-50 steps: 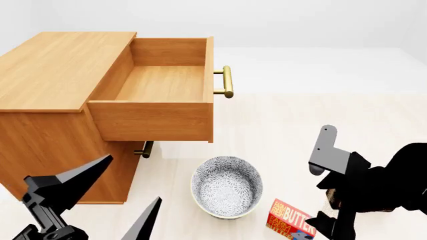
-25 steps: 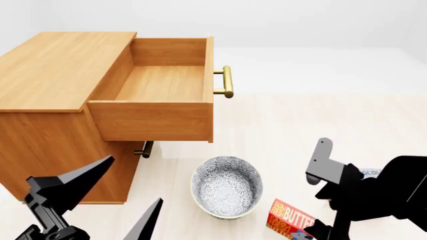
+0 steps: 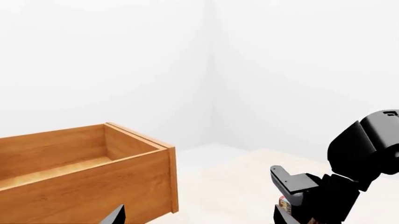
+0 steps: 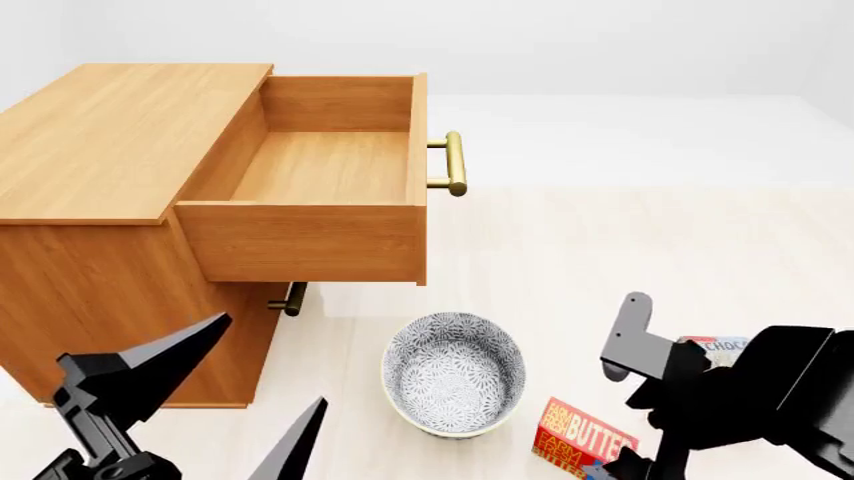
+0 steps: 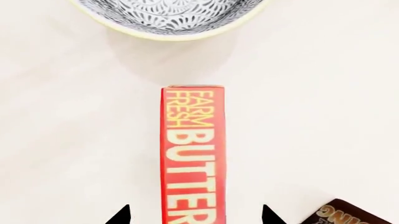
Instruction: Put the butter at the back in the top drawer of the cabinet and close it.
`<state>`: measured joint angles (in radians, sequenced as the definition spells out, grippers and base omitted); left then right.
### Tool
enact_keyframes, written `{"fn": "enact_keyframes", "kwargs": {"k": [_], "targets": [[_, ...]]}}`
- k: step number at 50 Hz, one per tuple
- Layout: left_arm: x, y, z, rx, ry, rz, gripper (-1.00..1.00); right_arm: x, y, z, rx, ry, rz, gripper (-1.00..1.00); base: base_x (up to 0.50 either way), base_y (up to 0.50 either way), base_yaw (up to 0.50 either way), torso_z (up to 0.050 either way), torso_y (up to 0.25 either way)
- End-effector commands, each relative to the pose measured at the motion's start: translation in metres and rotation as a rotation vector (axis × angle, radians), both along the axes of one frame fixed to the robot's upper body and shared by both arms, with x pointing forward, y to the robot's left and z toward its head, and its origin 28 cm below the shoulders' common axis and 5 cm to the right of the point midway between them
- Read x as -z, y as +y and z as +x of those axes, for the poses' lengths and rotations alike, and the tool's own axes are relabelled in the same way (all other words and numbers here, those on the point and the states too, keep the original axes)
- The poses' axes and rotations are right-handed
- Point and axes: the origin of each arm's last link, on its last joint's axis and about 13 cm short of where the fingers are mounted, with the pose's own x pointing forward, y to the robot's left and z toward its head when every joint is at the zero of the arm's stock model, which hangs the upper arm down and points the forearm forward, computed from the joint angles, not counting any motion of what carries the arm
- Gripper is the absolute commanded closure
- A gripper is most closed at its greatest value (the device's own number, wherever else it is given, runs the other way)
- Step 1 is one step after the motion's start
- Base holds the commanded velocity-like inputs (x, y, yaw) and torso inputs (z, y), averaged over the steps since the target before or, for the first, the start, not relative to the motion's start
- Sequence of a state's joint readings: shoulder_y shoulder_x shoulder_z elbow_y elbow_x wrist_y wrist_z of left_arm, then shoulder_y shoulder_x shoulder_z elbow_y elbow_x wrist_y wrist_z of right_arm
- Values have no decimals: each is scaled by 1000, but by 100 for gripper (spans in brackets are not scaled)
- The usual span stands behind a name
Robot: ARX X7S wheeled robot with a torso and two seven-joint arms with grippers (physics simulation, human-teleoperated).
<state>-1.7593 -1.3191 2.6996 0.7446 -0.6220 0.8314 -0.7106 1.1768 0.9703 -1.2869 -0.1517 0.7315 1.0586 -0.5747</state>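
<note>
Butter [image 4: 583, 437] lies on the pale floor at the lower right of the head view, just beside the patterned bowl [image 4: 454, 372] and apart from it. It looks like a small stiff carton, light, with smooth printed faces that may slip under a weak pinch. In the right wrist view the butter [image 5: 194, 154] runs lengthways down the middle of the frame, and the two dark tips of the right gripper [image 5: 194, 215] stand spread on either side of it at the bottom edge, not touching it. The long narrow sides are the likely place to take hold, squarely across its width. The left gripper [image 4: 214, 400], at the lower left, is spread wide and holds nothing. The top drawer [image 4: 320, 175] of the cabinet [image 4: 120, 130] stands pulled out and bare inside, at the upper left.
</note>
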Motion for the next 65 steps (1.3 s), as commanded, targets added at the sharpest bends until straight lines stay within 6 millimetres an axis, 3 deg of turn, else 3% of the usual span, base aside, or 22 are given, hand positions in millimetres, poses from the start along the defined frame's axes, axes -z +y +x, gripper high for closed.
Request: {"fn": "enact_keyframes", "kwargs": {"k": [1,34,65], "targets": [[1,0,0,1,2,0,-100,13,0,2,-5,20,-2,-100,0,0,0,0,0],[2,1,0,-1,5,0,-100,56,-7,1,14,102,17,-100,0,0,0,0,0],[2,0,0,-4,6,1,-100,51,-17,-7,57,98,-3,-100,0,0,0,0,0]]}}
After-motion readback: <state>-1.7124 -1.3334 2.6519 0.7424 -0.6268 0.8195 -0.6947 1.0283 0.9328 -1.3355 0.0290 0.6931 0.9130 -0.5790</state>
